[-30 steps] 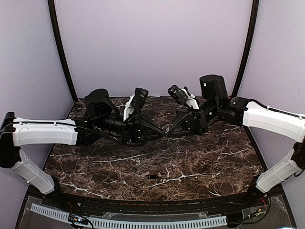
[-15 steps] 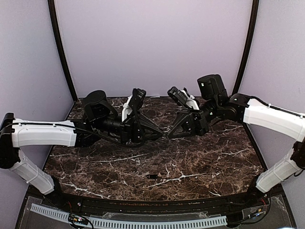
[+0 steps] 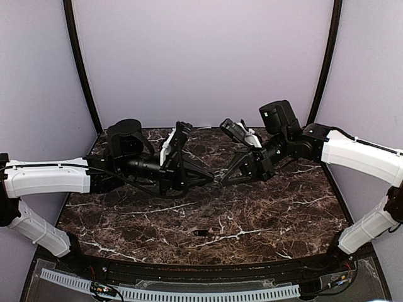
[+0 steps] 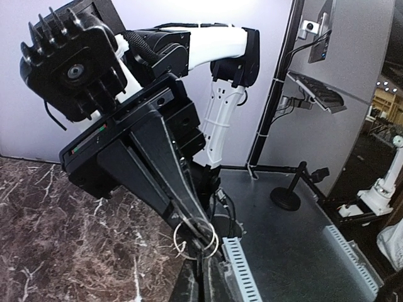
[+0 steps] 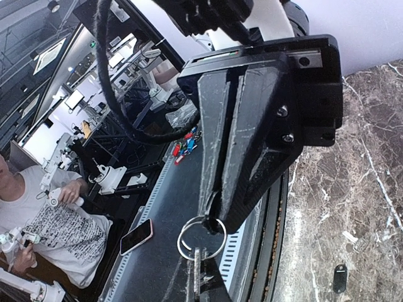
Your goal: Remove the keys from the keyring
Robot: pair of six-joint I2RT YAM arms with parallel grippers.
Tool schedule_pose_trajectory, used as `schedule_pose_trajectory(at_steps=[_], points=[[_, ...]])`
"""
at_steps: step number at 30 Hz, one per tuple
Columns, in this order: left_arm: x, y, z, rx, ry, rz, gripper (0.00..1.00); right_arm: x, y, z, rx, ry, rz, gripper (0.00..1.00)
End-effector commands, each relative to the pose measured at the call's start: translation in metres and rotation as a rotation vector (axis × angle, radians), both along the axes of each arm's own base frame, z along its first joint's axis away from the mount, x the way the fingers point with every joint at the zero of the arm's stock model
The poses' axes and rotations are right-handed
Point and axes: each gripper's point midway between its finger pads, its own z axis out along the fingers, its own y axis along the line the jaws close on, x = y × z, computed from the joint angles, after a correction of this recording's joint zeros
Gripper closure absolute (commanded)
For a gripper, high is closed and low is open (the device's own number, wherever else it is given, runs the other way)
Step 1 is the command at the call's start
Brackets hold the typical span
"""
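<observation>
Two arms are leaning in from either side and meeting tip to tip above the middle of the table [image 3: 283,214], up off the marble. The left gripper [image 3: 211,180] is pointing in from the left with its jaws squeezed tight together. It's pinching the keyring [image 5: 179,241] right at its fingertips, and the right wrist camera is showing the silver loop hanging off those black tips. The right gripper [image 3: 223,180] is facing it from the other side, jaws likewise pressed closed and nipping the same ring; the left wrist camera is showing the wire coils sitting at its tips. So the ring is hanging in the air between the two, gripped from both ends. A silvery sliver is showing just under the ring in the right wrist view, but I can't tell what it is. Down on the table, one key [image 3: 200,233] is lying loose toward the near edge, a small dark oblong well apart from both grippers.
</observation>
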Motion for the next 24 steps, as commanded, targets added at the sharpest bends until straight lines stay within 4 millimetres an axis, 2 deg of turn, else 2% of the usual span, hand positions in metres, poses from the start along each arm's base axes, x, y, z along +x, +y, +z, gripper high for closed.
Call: schedule_pose_trajectory(at_steps=[1, 10, 14, 19, 24], points=[[0.0, 0.011, -0.005, 0.091, -0.084, 0.037, 1.0, -0.002, -0.007, 0.007, 0.0, 0.02, 0.004, 1.0], [0.023, 0.018, -0.032, 0.255, -0.172, 0.18, 1.0, -0.011, 0.001, -0.009, -0.067, 0.08, 0.039, 1.0], [0.027, 0.019, -0.043, 0.314, -0.235, 0.221, 1.0, -0.014, 0.006, -0.011, -0.077, 0.096, 0.06, 1.0], [0.044, 0.023, -0.06, 0.415, -0.334, 0.318, 1.0, -0.016, 0.007, -0.013, -0.092, 0.115, 0.076, 1.0], [0.046, 0.023, -0.074, 0.493, -0.439, 0.374, 1.0, -0.016, 0.008, -0.015, -0.106, 0.128, 0.076, 1.0]])
